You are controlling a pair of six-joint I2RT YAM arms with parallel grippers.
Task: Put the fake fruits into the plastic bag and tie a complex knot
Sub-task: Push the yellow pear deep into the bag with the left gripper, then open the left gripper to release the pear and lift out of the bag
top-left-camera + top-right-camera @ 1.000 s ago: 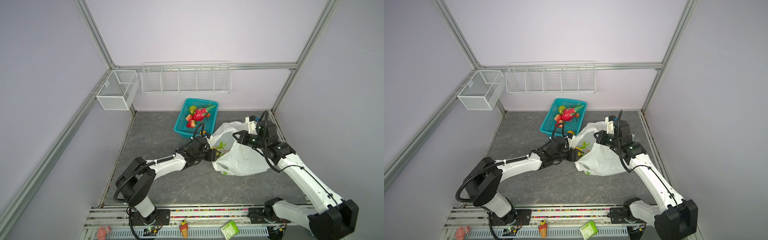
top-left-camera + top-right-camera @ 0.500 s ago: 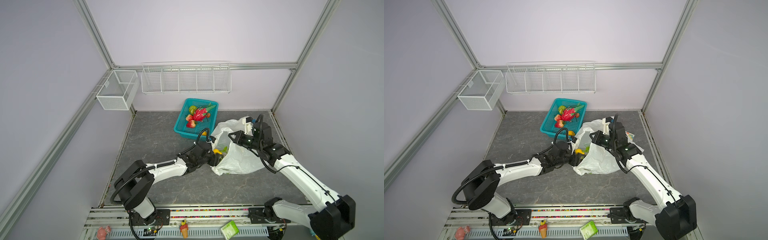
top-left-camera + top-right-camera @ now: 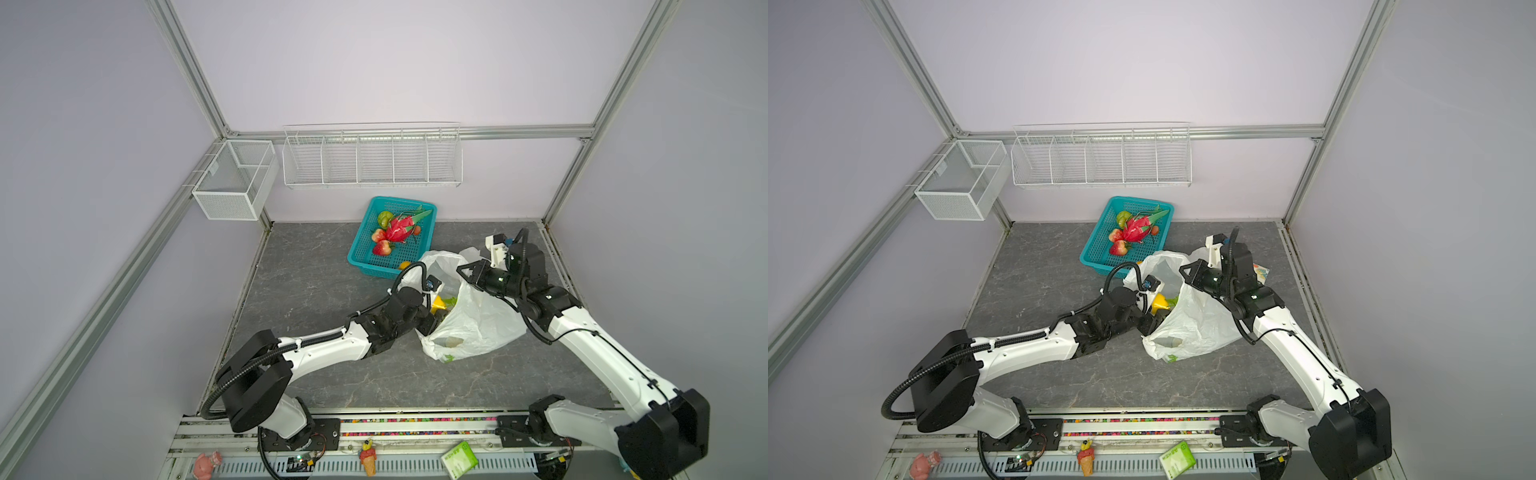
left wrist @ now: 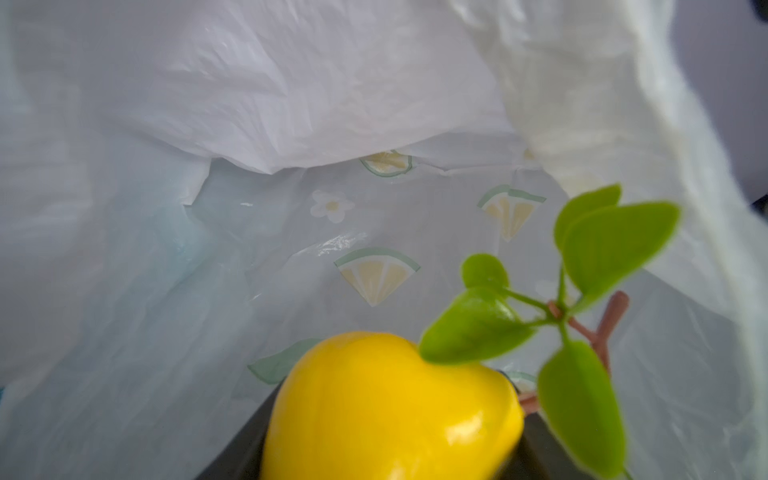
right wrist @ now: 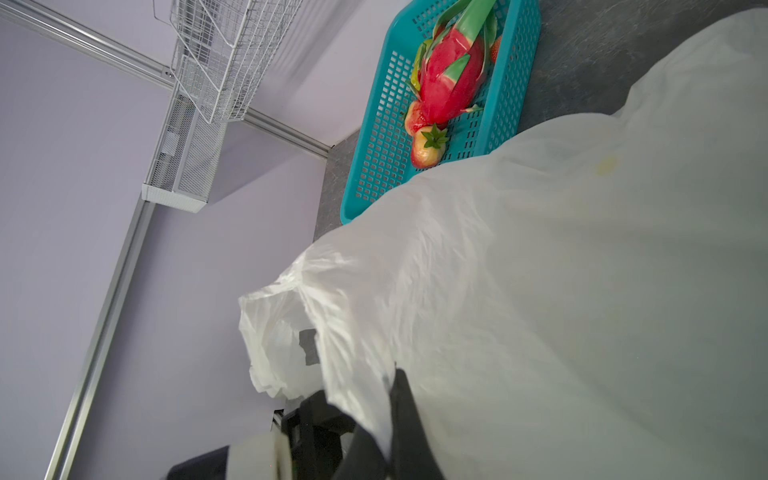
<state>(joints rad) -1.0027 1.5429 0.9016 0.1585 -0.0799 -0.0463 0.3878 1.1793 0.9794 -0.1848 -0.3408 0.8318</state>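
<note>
Left gripper (image 3: 432, 319) is closed around the yellow lemon (image 4: 390, 415), jaws spread fairly wide to span it. In its wrist view the fruit fills the lower middle of the frame, with a leafy green sprig (image 4: 582, 291) sticking out to the lower right. In both top views that hand sits right of centre, at the mouth of the plastic bag (image 3: 478, 324), which lies slumped on the grey table (image 3: 316, 282). My right gripper (image 3: 463, 272) is pinched tight on the bag's upper rim and lifts it so the mouth gapes toward the lemon. I judge the lemon to be light, hard and glossy, so it could slip out of the jaws, and the sprig may catch on the film. The bag is thin, limp and slick and will fold shut if let go. The bunched rim or a handle loop looks like the only sound place to grip it. Above the bag, in the upper middle of the frame, the teal basket (image 3: 358, 239) holds the dragon fruit (image 3: 401, 228), strawberries (image 3: 382, 248) and green round fruit (image 3: 384, 217). What looks like the orange (image 3: 405, 264) lies just inside the basket's lower corner. I would take the dragon fruit across its body rather than by its scales.
</note>
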